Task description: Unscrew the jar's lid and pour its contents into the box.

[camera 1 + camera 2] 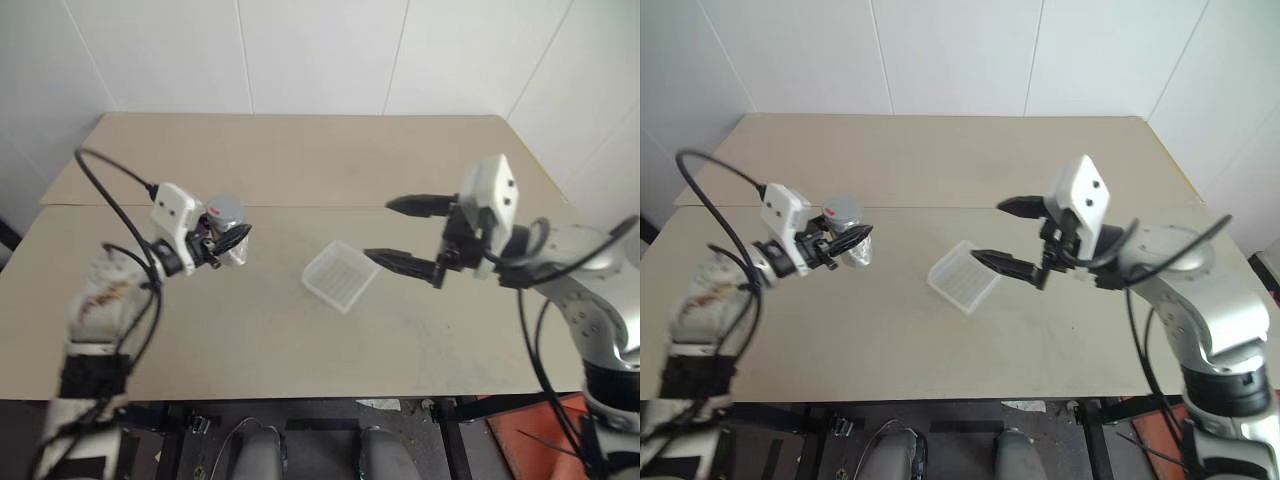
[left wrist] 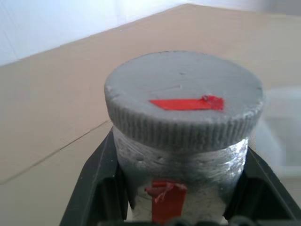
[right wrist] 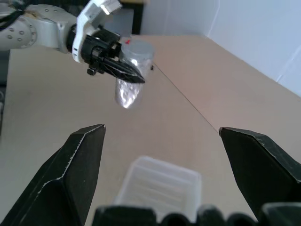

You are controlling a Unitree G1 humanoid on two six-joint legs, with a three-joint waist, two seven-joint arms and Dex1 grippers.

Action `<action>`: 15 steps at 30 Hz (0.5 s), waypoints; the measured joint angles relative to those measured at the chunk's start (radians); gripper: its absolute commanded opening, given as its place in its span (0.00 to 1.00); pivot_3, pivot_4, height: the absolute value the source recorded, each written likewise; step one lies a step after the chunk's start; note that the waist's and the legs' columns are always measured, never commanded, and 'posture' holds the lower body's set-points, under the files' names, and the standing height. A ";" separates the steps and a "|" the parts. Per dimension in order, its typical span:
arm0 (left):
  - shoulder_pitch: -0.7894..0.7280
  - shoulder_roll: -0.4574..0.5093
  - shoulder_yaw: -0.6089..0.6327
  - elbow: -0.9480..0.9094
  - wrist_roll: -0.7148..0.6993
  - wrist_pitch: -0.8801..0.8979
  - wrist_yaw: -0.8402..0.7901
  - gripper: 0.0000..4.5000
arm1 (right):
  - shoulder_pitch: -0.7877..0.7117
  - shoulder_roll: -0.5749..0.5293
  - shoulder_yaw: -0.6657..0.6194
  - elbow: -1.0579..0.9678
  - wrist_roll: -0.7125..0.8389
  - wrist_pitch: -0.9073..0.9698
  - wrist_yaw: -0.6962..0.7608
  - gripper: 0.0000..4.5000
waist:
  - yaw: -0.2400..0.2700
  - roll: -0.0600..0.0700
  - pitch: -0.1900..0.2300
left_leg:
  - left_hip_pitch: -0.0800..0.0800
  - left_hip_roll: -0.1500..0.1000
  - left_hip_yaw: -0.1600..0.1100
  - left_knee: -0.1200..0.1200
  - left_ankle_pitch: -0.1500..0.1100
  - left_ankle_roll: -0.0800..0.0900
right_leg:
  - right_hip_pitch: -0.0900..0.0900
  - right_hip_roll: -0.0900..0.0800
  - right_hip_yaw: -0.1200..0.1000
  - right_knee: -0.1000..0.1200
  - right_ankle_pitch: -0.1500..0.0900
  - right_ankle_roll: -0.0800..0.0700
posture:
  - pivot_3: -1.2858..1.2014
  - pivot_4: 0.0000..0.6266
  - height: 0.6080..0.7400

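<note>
1. Left pincer (image 1: 232, 243) is clamped on the small clear cylindrical jar with red tape on its side, lifted clear of the beige desk (image 1: 300, 160) over its left half. Fingers sit on the body just below the cap.
2. Round grey-silver ribbed screw lid with a red tape strip on top (image 2: 183, 94) is on the jar, so it is not unscrewed yet.
3. Right pincer (image 1: 405, 232) is spread wide and holds nothing. It hangs above the desk toward the right half, pointing at the jar and well apart from it.
4. Shallow square translucent white plastic box with ridged bottom (image 1: 341, 274) lies flat near the desk's middle, between the 2 pincers and nearer the right one.
5. Handling, my read: the jar is light and stiff but the smooth wall is slippery and may spin in the grip once the cap is twisted. Keep the left hold low on the body. Take the lid by its ribbed rim with the right pincer.
6. The box looks very light and thin, so it could skid if nudged. Pour from above without touching it.
7. Count: 1 jar, 1 lid, 1 box, 2 pincers. I can't make out the contents through the wall.
</note>
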 measured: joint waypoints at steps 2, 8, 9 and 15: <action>-0.066 0.027 -0.003 0.033 -0.042 -0.003 -0.122 0.45 | -0.060 0.034 0.018 0.023 0.035 0.037 -0.002 1.00 | 0.000 0.000 0.000 | 0.000 0.000 0.000 0.000 0.000 0.000 | 0.000 0.000 0.000 0.000 0.000 0.000 | 0.52 0.24 1.00; -0.280 -0.022 -0.105 0.257 -0.046 -0.107 -0.413 0.45 | -0.260 0.172 0.077 0.108 0.104 0.150 -0.056 1.00 | 0.004 0.000 0.000 | -0.002 0.000 -0.001 0.000 0.000 0.000 | 0.000 0.000 -0.001 0.000 0.000 0.000 | 0.52 0.24 1.00; -0.308 -0.043 -0.119 0.297 -0.045 -0.116 -0.441 0.45 | -0.283 0.193 0.085 0.122 0.104 0.164 -0.072 1.00 | 0.003 0.000 0.000 | -0.003 0.000 -0.001 0.001 0.000 0.000 | -0.002 0.000 -0.001 0.000 0.000 0.000 | 0.52 0.24 1.00; -0.430 -0.162 -0.174 0.484 -0.010 -0.228 -0.549 0.45 | -0.388 0.300 0.159 0.194 0.046 0.183 -0.169 1.00 | -0.002 0.000 0.000 | -0.014 0.000 -0.002 0.003 0.000 0.000 | -0.014 0.001 -0.001 0.008 0.001 0.000 | 0.52 0.24 1.00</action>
